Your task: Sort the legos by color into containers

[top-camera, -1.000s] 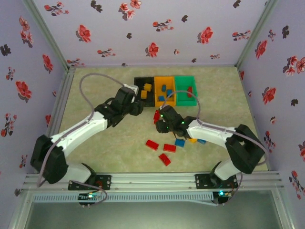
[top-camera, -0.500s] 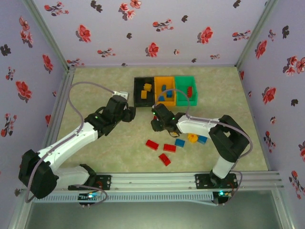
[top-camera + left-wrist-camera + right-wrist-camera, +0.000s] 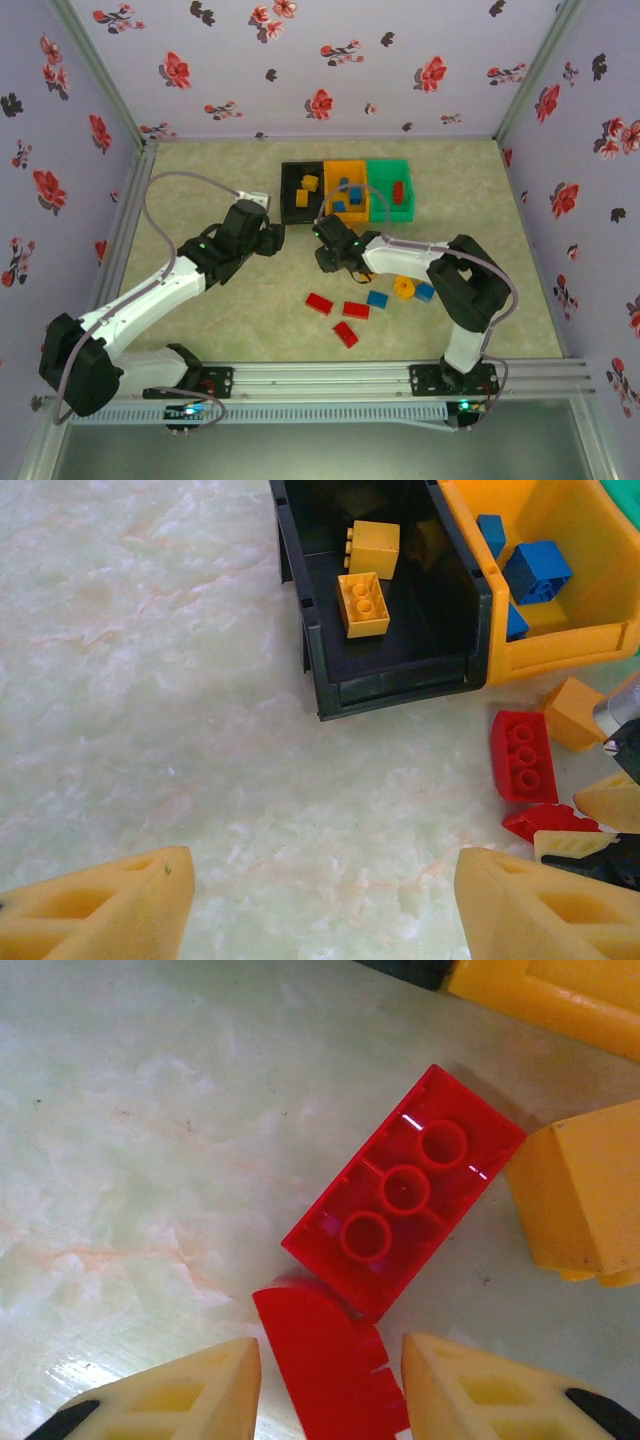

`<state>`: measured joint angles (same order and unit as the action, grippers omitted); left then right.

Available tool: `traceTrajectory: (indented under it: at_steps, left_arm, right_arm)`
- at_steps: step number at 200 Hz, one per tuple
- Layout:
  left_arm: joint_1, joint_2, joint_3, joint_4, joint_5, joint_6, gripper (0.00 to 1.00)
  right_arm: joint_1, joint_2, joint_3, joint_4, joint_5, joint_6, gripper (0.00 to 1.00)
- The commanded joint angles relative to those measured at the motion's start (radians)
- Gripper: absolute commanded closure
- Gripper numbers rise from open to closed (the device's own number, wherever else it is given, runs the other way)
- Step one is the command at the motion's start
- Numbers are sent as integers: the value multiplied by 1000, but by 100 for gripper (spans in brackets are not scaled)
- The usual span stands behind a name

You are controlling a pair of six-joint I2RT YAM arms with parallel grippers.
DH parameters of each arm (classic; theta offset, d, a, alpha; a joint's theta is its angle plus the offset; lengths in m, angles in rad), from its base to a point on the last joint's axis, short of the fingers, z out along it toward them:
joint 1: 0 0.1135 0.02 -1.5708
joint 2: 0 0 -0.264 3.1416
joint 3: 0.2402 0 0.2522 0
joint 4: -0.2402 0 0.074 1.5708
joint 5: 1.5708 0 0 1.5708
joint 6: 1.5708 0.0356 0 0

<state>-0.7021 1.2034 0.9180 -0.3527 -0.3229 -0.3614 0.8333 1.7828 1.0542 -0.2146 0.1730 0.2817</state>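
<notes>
My right gripper (image 3: 328, 1375) is low on the table, closing on a red rounded lego (image 3: 325, 1360). Against that piece lies an upturned red brick (image 3: 405, 1190), with a yellow brick (image 3: 585, 1195) to its right. This cluster sits just in front of the black bin (image 3: 287, 195) and the orange bin (image 3: 347, 215); the green bin (image 3: 390, 214) holds a red piece. My left gripper (image 3: 320, 910) hangs open over bare table, nothing between its fingers. Two yellow bricks (image 3: 363, 605) lie in the black bin (image 3: 400, 685), and blue bricks (image 3: 537, 572) lie in the orange bin (image 3: 560, 655).
Loose legos lie toward the near edge: red ones (image 3: 319, 303) (image 3: 355, 310) (image 3: 345, 334), blue ones (image 3: 377, 298) (image 3: 424, 292) and a yellow rounded one (image 3: 403, 288). The two grippers (image 3: 275, 238) (image 3: 322, 255) are close together. Flowered walls enclose the table.
The left gripper drew back from the black bin toward the left. The right gripper slid left to the red pieces and its jaws narrowed around the rounded one.
</notes>
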Motion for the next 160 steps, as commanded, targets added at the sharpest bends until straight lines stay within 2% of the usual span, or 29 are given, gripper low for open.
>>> traceTrajectory:
  at_steps: [1, 75, 102, 160]
  left_arm:
    - [3, 6, 18, -9, -27, -13, 30]
    - [3, 14, 28, -18, -27, -7, 30]
    - [4, 16, 35, -19, -26, -6, 30]
    - [4, 22, 49, -25, -21, -2, 30]
  right_arm:
    - [6, 31, 32, -39, 36, -19, 59]
    - [7, 60, 47, -47, 46, -22, 61]
    - [7, 67, 58, -53, 46, -24, 66]
    - [6, -21, 59, -68, 14, -50, 74]
